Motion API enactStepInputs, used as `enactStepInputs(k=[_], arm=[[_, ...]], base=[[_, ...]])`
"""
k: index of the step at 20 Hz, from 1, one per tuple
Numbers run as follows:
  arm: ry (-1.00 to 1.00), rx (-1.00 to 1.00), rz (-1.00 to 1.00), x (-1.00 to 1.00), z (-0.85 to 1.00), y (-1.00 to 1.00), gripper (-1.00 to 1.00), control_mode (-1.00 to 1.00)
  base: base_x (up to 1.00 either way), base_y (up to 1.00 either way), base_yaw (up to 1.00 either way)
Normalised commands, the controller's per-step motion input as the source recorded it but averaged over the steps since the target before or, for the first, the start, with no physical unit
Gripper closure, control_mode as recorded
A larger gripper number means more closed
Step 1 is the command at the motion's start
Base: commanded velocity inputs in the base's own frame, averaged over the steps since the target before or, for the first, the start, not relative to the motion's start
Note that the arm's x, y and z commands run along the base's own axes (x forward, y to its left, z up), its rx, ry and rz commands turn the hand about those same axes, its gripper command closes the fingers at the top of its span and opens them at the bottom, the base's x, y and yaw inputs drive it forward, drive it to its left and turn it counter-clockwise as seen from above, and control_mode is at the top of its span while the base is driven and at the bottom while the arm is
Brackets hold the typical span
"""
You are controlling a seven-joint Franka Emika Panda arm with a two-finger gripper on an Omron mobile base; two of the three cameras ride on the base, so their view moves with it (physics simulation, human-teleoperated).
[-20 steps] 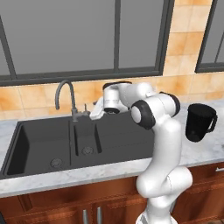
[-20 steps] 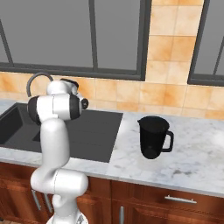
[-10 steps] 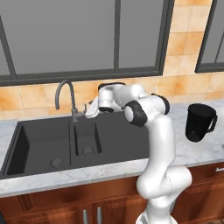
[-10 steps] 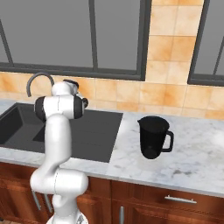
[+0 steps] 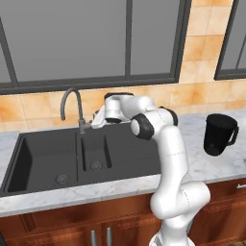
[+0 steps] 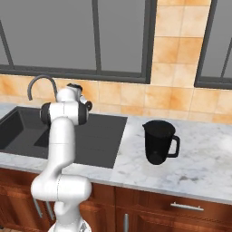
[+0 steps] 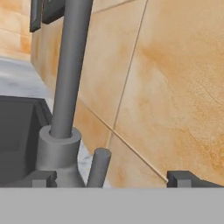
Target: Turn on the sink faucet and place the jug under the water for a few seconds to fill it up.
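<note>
The sink faucet [image 5: 71,103] is a thin grey gooseneck standing behind the black sink [image 5: 43,163]. My gripper [image 5: 95,121] is open right beside the faucet's base, on its right. In the hand view the faucet stem [image 7: 70,65] rises from its collar, and the small lever [image 7: 99,167] stands between my fingertips [image 7: 37,178], nearer the left one, with the tiled wall close behind. The gripper [image 7: 109,179] touches nothing that I can make out. The black jug [image 5: 218,134] stands upright on the counter far to the right, its handle [image 6: 174,147] pointing right. The water is out of view.
Orange wall tiles [image 6: 172,97] and dark window frames [image 5: 127,43] run close behind the faucet. A grey marble counter [image 6: 199,172] stretches right of the sink [image 6: 104,136]. The arched spout [image 6: 40,84] hangs over the basins.
My hand has shifted left along the back wall and closed in on the faucet's base and lever. The jug has stayed put and the jaws have stayed wide.
</note>
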Motion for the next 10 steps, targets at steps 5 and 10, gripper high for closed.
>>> enactStepInputs(k=[5, 10], arm=[[0.0, 0.0, 0.0, 0.34, -0.17, 0.13, -1.0, -1.0], [0.0, 0.0, 0.01, 0.33, -0.19, 0.09, -1.0, -1.0]], base=[[0.0, 0.0, 0.0], [0.0, 0.0, 0.0]])
